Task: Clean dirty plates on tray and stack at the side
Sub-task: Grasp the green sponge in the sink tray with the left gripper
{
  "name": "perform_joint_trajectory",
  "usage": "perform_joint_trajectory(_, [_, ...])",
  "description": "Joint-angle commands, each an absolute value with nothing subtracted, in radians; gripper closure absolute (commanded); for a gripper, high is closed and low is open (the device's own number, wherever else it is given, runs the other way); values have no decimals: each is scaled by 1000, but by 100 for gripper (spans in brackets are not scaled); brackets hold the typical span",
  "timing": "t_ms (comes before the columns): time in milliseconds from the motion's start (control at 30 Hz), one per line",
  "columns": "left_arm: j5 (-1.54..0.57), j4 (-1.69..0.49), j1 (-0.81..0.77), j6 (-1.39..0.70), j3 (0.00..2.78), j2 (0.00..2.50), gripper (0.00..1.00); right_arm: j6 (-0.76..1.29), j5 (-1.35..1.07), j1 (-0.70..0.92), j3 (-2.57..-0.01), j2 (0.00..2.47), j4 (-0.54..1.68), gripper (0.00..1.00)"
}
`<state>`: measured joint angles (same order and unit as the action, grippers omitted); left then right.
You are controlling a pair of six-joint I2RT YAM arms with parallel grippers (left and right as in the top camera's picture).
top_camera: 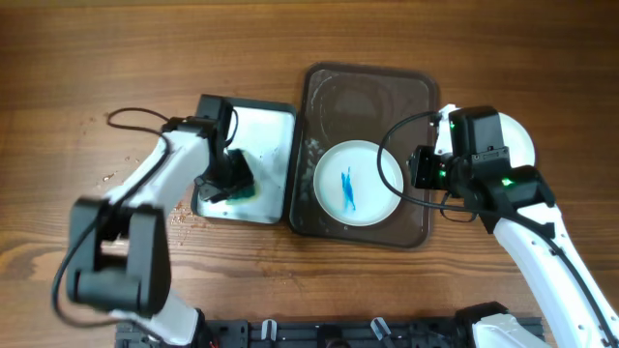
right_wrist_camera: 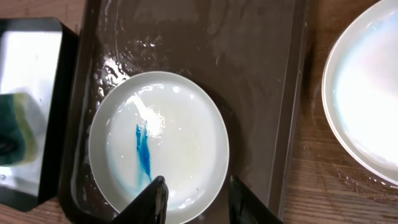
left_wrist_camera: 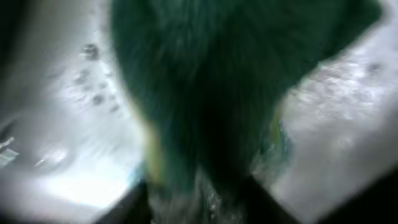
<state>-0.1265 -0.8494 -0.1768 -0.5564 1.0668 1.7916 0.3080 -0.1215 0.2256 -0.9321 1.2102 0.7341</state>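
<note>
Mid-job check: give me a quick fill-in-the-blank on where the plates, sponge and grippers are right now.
1. The plate on the tray carries a ____ smear.
2. The left gripper is down at the green ____ in the tub.
3. The right gripper, by that plate's rim, has its jaws ____.
4. The other plate sits outside the tray, on the ____.
Missing words: blue; sponge; open; tabletop.

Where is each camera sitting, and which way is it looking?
Overhead: above the table, looking straight down; left arm and right arm show.
Left wrist: on the left arm, pressed close to the green sponge, blurry; dark fingers at the bottom edge.
Right wrist: on the right arm, looking down at the tray; the open right gripper shows at the bottom.
Shared: overhead and right wrist both show the blue-smeared plate.
</note>
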Motion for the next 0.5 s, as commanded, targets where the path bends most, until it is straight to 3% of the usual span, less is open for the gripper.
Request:
perform_joint_trajectory(0, [-164, -823, -199, -569, 1058, 1897, 96, 291, -104, 220, -947, 1227, 737, 67])
perform_joint_trajectory(200, [-164, -946, -174, -561, 1135, 1852, 96, 291, -104, 220, -947, 1227, 742, 66])
perform_joint_trajectory(367, [-150, -1018, -163, -475, 1237, 1787, 57, 291, -104, 220, -947, 1227, 745, 66])
perform_joint_trajectory(467, [-23, -993, -165, -474, 1232, 1788, 50, 291, -104, 220, -947, 1227, 745, 63])
